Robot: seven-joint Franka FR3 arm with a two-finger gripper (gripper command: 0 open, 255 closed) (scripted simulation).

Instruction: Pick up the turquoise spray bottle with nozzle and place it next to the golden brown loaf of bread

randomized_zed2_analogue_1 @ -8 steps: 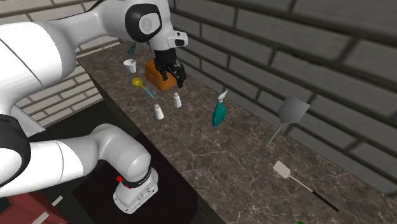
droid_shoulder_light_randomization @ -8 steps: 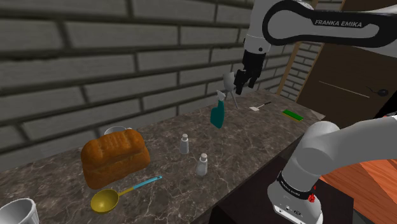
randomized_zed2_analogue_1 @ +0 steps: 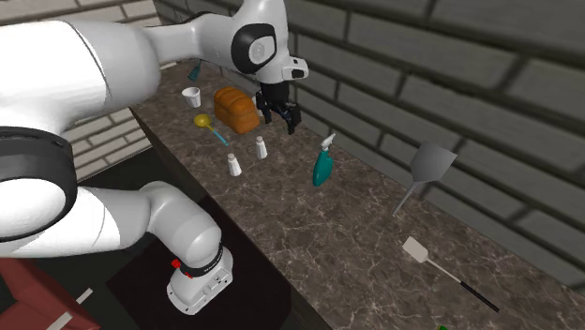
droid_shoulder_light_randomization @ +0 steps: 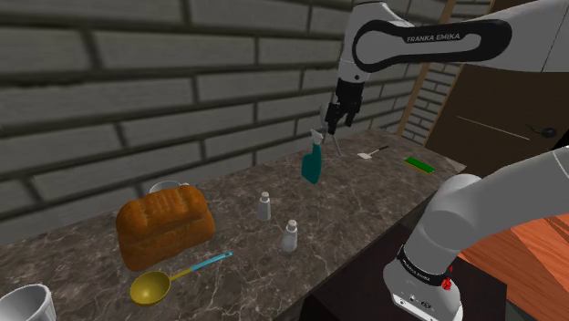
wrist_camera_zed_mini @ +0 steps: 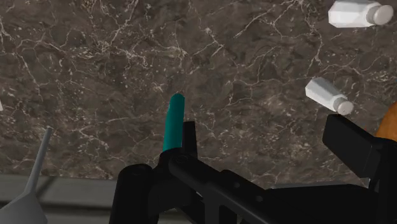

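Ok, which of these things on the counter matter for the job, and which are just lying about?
For the job: turquoise spray bottle, brown loaf, gripper.

Lying about: white shaker by the wall, white shaker by the edge, yellow spoon, grey spatula, white spatula, green strip, white cup.

Two shakers (droid_shoulder_light_randomization: 264,206) between bottle (droid_shoulder_light_randomization: 311,167) and loaf (droid_shoulder_light_randomization: 165,226)

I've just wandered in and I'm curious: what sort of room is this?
Probably a kitchen: a dark marbled counter runs along a grey brick wall, with a loaf of bread and two shakers on it.
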